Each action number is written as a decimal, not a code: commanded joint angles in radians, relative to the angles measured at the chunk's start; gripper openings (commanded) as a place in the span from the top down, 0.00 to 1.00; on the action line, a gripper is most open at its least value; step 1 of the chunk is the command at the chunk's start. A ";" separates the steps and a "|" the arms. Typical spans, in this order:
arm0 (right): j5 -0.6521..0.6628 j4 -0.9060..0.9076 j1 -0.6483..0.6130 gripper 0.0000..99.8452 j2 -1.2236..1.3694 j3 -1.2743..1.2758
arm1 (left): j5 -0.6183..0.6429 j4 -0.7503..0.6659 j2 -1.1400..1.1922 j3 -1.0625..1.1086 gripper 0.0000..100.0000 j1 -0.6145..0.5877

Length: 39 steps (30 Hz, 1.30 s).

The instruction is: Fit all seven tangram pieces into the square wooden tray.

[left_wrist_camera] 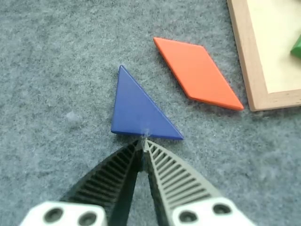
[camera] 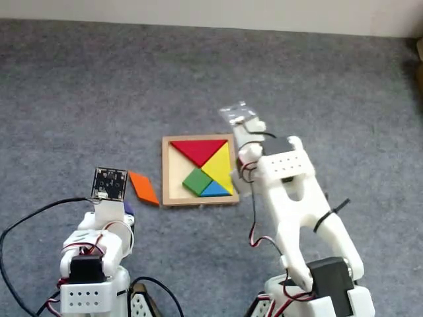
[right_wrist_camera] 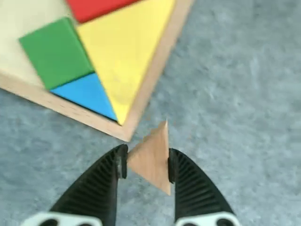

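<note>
The square wooden tray (camera: 165,173) holds a red triangle (camera: 198,150), a yellow triangle (camera: 220,168), a green square (camera: 195,180) and a light blue triangle (camera: 215,189). My right gripper (right_wrist_camera: 146,155) is shut on a small tan wooden triangle (right_wrist_camera: 153,165), just off the tray corner (right_wrist_camera: 127,134) by the yellow triangle (right_wrist_camera: 127,47). An orange parallelogram (left_wrist_camera: 197,73) lies on the carpet beside the tray's edge (left_wrist_camera: 242,52). A dark blue triangle (left_wrist_camera: 136,110) lies next to it. My left gripper (left_wrist_camera: 142,141) is shut, its tips touching that triangle's edge.
Grey carpet covers the whole work surface. The left arm (camera: 99,244) stands at the lower left, the right arm (camera: 297,205) at the lower right, reaching along the tray's right side. Part of the tray floor (camera: 178,172) on its left side is bare.
</note>
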 commanded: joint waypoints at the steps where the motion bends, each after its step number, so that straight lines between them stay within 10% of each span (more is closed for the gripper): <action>1: -0.164 -0.018 -0.084 0.99 -0.047 -0.059 | 0.009 0.003 -0.004 0.021 0.97 -0.010; 7: -0.101 -0.116 -0.150 0.99 -0.047 -0.053 | 0.009 0.003 -0.004 0.021 0.97 -0.010; 26: 1.252 -0.539 -0.171 0.99 -0.047 0.229 | 0.009 0.003 -0.004 0.021 0.97 -0.010; 39: 1.298 -0.539 -0.183 0.88 -0.048 0.223 | 0.009 0.003 -0.004 0.021 0.97 -0.010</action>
